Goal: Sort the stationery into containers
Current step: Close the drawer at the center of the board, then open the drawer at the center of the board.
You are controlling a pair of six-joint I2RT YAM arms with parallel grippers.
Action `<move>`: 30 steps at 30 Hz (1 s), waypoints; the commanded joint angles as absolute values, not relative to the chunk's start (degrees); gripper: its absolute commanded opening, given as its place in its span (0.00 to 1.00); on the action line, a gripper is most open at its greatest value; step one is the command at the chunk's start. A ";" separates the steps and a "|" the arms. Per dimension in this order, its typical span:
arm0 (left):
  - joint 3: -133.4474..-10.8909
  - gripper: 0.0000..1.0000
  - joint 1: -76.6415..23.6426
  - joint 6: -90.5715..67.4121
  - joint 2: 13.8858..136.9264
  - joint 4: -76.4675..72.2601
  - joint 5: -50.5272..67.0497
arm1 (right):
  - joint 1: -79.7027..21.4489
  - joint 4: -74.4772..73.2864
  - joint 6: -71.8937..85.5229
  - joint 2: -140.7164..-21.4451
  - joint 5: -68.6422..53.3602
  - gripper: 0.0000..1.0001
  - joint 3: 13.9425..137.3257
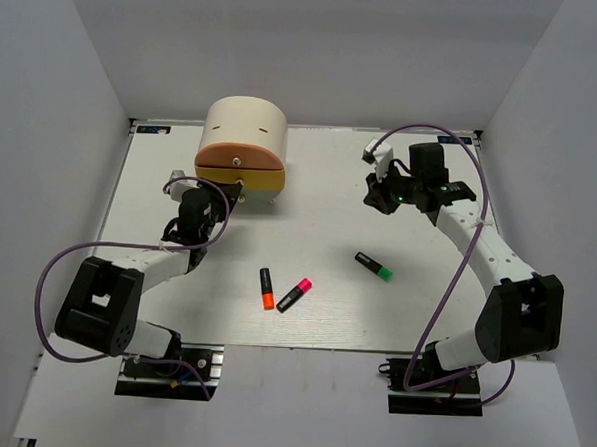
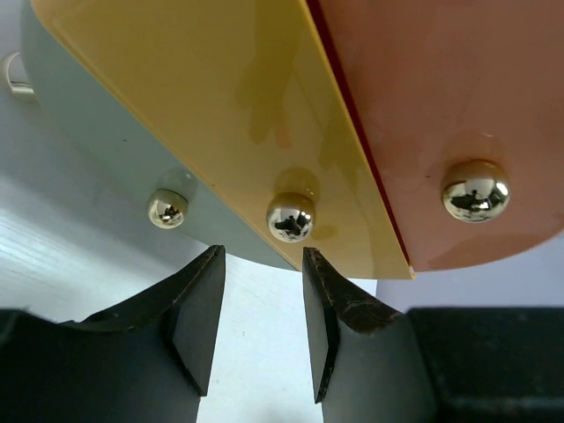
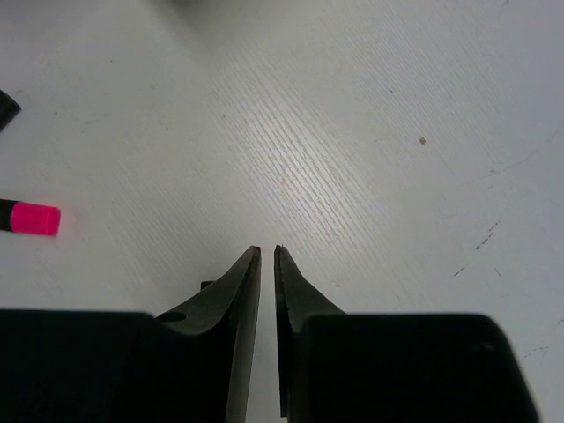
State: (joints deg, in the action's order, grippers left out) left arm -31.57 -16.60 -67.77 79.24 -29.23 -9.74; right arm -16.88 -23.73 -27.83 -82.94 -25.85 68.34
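At eleven o'clock on the bench (image 1: 331, 185), the left jaws stand moderately apart just short of the yellow drawer (image 2: 220, 106), whose knob (image 2: 291, 217) sits ungripped ahead of the gap, with the orange drawer (image 2: 458, 106) right against it. Toward two o'clock, the right jaws are pinched to a slit and hold nothing. Near six o'clock lie the orange-capped marker (image 1: 266, 288) and, just beside it, the pink-capped marker (image 1: 295, 294), with the green-capped marker (image 1: 373, 267) at their two o'clock.

Place: a robot lab test cell.
Enclosure: plain white panels (image 1: 76, 82) box in the back and both sides.
Table: a white wood-grain board (image 1: 329, 205).
Rig: left arm (image 1: 141, 263) and right arm (image 1: 487, 248) are bolted at the near edge, with loose purple cables (image 1: 424, 128).
Props: only a small cabinet (image 1: 245, 131) and scattered markers (image 1: 373, 267).
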 commanded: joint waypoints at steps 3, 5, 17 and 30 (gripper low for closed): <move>-33.31 0.50 -15.73 -68.38 80.50 -32.08 -8.61 | -16.35 -21.71 -27.42 -81.65 -27.07 0.18 68.12; -33.83 0.50 -15.21 -68.38 81.21 -32.70 -8.61 | -16.26 -21.53 -27.51 -81.82 -27.24 0.18 68.20; -35.68 0.50 -14.15 -68.91 84.90 -35.42 -7.47 | -16.08 -21.80 -27.69 -82.26 -27.33 0.18 68.12; -35.16 0.59 -14.15 -66.02 85.43 -36.13 -0.63 | -15.82 -21.80 -27.86 -81.65 -27.42 0.18 67.59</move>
State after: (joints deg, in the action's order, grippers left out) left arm -34.59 -14.37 -68.40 86.17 -35.64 -4.82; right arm -16.14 -23.68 -27.83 -82.94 -26.13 68.27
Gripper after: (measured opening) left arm 0.580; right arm 0.177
